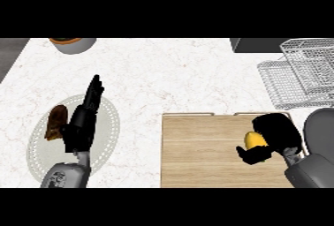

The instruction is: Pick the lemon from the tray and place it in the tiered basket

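The yellow lemon point(254, 140) sits at the right side of the wooden tray point(202, 150), and my right hand point(277, 132) is curled round it, thumb below and fingers arched over the top, hiding most of it. The white wire tiered basket point(301, 73) stands at the back right of the counter, well beyond the tray. My left hand point(86, 117) is open at the left, fingers straight and pointing away, above an oval white placemat point(108, 132).
A brown oblong item point(56, 122) lies at the placemat's left side beside my left hand. A grey bowl with an orange rim point(72, 43) sits at the back left. A dark block point(257, 44) is at the back right, next to the basket.
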